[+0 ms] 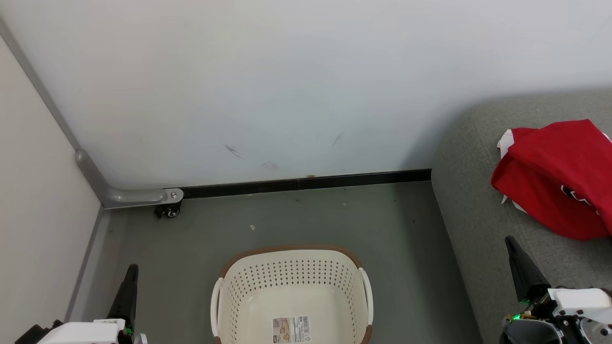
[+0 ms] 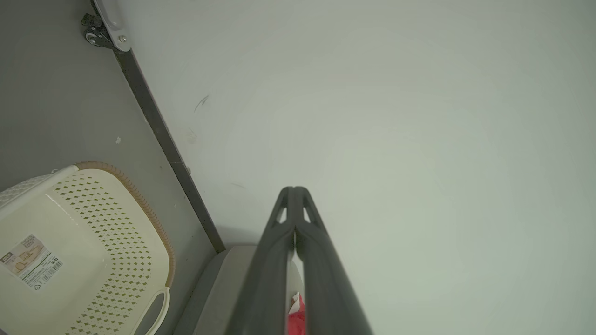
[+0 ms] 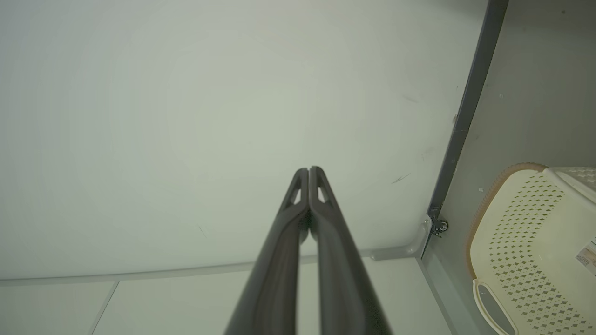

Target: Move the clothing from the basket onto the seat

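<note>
My left gripper (image 2: 294,190), right gripper (image 3: 308,171): pressed together. Cream perforated basket (image 1: 291,248) holds unreadable paper label (image 1: 291,329); red clothing (image 1: 554,177) lies on grey seat (image 1: 473,215).

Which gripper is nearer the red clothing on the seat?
Right. The right gripper is at the seat, close below the clothing in the head view; the left gripper is across the basket, far off.

Pale wall (image 1: 287,71), few scuff marks (image 1: 233,151); black skirting (image 1: 306,182) along base; grey floor (image 1: 191,248); grey rail (image 1: 95,181) with small wheel (image 1: 168,211) in left corner.
</note>
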You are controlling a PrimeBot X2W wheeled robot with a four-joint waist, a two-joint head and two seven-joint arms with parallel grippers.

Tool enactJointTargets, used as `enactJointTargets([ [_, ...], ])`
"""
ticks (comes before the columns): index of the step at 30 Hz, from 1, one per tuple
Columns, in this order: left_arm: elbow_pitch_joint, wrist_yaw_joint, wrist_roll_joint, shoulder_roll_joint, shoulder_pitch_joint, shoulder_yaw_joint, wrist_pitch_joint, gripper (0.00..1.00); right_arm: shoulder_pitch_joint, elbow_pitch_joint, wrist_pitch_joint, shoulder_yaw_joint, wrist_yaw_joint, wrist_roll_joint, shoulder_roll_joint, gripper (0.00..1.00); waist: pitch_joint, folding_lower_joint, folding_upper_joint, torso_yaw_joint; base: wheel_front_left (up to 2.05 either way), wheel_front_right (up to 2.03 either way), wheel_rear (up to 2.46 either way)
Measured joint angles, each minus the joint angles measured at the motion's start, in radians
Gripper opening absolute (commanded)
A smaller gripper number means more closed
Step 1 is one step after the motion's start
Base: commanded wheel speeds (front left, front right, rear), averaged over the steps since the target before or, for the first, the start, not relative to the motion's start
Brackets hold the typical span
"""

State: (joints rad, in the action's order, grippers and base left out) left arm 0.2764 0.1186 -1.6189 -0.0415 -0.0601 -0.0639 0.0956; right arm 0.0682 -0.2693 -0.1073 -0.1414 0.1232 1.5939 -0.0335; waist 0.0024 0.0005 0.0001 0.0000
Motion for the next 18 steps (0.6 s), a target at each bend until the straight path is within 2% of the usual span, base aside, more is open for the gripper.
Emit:
enactJointTargets([
  [18,0.001,0.000,0.000,0.000,0.000,-0.001,0.000,0.00,0.000,0.000,0.000,0.000,0.000,0.000,0.000,0.00,0.000,-0.0001,0.0000,0.000,0.00,0.00,0.00],
])
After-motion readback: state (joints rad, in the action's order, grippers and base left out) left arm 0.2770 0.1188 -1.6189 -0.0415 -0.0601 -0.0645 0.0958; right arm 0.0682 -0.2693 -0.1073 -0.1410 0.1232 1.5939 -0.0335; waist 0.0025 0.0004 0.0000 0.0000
